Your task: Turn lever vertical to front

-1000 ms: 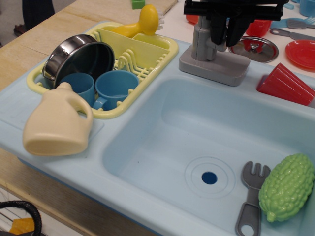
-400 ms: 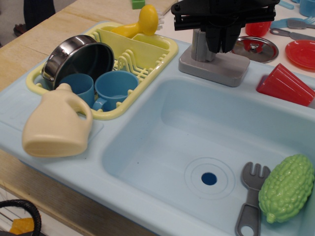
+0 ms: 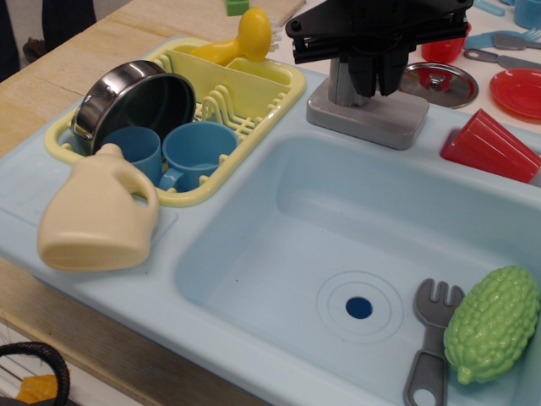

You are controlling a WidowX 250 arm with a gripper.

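The grey toy faucet column (image 3: 341, 85) stands on its rectangular grey base (image 3: 372, 121) at the back rim of the light blue sink (image 3: 279, 211). My black gripper (image 3: 377, 78) hangs right over the column from above, with its fingers (image 3: 390, 72) down against the column's right side. The lever is hidden behind the gripper. The fingers merge into one dark mass, so I cannot tell whether they are open or shut on anything.
A yellow dish rack (image 3: 254, 106) holds a steel pot (image 3: 135, 101), two blue cups (image 3: 199, 152) and a yellow brush (image 3: 249, 38). A cream jug (image 3: 97, 216) lies front left. A grey fork (image 3: 431, 342) and green gourd (image 3: 494, 321) lie in the sink. A red cup (image 3: 490, 145), a red plate (image 3: 520, 91) and a lid (image 3: 438, 83) sit at the right.
The gripper has shifted left over the faucet column and now covers more of it. Nothing else has moved.
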